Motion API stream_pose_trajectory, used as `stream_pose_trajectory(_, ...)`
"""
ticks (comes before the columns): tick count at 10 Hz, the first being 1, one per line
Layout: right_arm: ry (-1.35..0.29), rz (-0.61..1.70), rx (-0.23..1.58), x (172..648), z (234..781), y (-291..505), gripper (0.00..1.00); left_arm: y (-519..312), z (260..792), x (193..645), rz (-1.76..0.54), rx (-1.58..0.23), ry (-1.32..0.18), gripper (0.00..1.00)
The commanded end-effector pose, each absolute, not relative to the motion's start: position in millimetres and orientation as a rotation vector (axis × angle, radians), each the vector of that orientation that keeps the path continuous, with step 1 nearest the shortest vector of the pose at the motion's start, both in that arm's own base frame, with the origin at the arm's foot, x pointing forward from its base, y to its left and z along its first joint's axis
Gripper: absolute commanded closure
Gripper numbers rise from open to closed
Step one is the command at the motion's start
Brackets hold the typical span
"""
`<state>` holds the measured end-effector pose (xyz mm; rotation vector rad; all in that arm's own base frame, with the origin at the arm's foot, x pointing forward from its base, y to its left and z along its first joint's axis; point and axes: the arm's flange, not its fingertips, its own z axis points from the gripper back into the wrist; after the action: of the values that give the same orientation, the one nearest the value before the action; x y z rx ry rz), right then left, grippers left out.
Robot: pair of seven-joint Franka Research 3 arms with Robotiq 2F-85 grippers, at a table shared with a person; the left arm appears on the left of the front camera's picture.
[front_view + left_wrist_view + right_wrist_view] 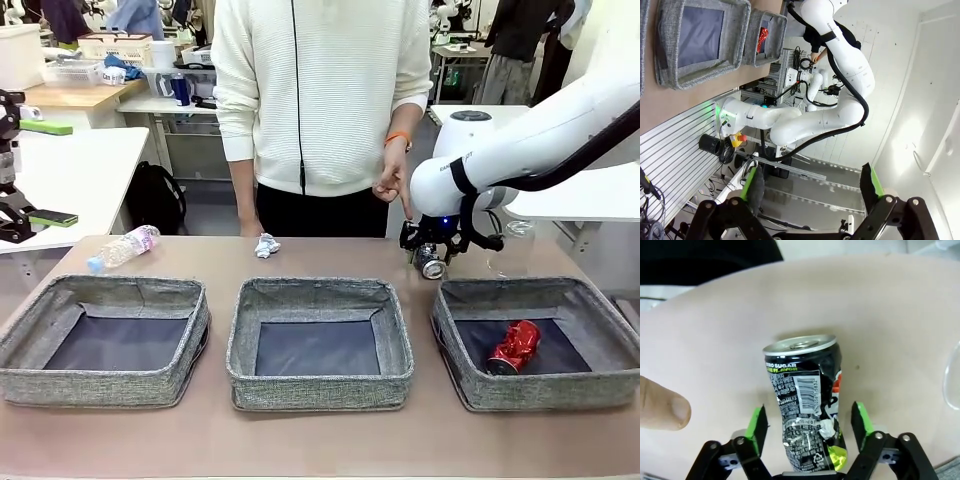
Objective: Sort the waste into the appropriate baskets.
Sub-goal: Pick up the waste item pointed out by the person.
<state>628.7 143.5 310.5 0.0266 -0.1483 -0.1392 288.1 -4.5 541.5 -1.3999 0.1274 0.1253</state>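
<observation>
Right fingers (758,427) apart, one each side of dark can (805,390), small gap both sides, pads not pressing. Can dented, silver top pointing away from wrist, resting on tan surface (890,305). Person's fingertip (665,412) just beside it. Front view: same can (432,266) under right fingers, at far edge of right basket (540,291), outside it. Person's hand (392,185) hangs near, above.

Left fingers (753,182) apart, nothing betw. them, aimed off into room.

Red can (515,346) lies in right basket. Mid basket (320,291) and left basket (110,288) alongside. Paper ball (266,245) on surface behind mid basket. Pink-label bottle (125,247) lies behind left basket.
</observation>
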Motion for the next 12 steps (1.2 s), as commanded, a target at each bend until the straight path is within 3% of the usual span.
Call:
stream_pose_trajectory(1,-0.173,-0.157,0.017,629.1,313.3,143.1,0.84,-5.8,544.9,286.1,0.123,-1.414,0.132,0.0)
stream_pose_trajectory(2,-0.174,-0.161,0.019,629.3,313.6,142.6,1.0,-5.8,544.9,286.1,0.123,-1.414,0.132,0.0)
stream_pose_trajectory(4,-0.17,-0.172,0.012,630.0,313.4,140.9,1.0,-5.8,544.9,286.1,0.123,-1.414,0.132,0.0)
stream_pose_trajectory(5,-0.17,-0.173,0.011,630.1,313.2,140.5,0.94,-5.8,544.9,286.1,0.123,-1.414,0.132,0.0)
stream_pose_trajectory(6,-0.17,-0.175,0.008,630.2,313.0,139.9,1.0,-5.8,544.9,286.1,0.123,-1.414,0.132,0.0)
stream_pose_trajectory(12,-0.184,-0.193,0.008,630.0,324.1,134.3,1.0,-5.8,544.9,286.1,0.123,-1.414,0.132,0.0)
